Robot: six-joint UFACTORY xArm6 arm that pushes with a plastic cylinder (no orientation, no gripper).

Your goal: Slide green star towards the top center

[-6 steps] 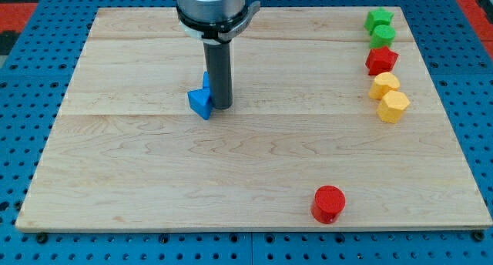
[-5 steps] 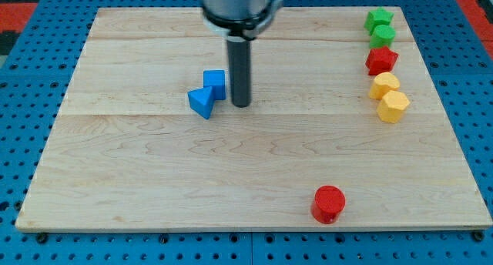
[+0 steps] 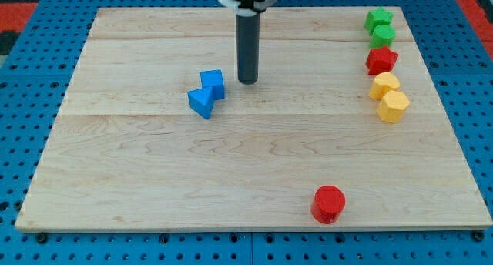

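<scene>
Since the earlier frames, my tip (image 3: 247,82) has slid toward the view's right and a little toward the top, coming away from the two blue blocks; no block has shifted.

Camera view: the rod stands upright near the top middle of the board (image 3: 154,180), its lower end resting on bare wood just to the right of the blue cube (image 3: 212,83), with a narrow gap between them. Being a plain rod, it has nothing to open or close and holds nothing; it touches no block.

The blue cube sits against the blue wedge (image 3: 201,102), which lies just below and to its left; the two touch.

The green star (image 3: 378,18) is in the top right corner of the board, well apart from my tip. Right below it, touching, is a second green block (image 3: 382,36) of rounder shape. Under that come a red block (image 3: 381,60), star-like or faceted, and then two yellow blocks: a rounder one (image 3: 384,85) and a hexagon (image 3: 394,105) just below it. These five form a close column down the right edge.

A red cylinder (image 3: 329,202) stands alone near the bottom edge, right of centre.
</scene>
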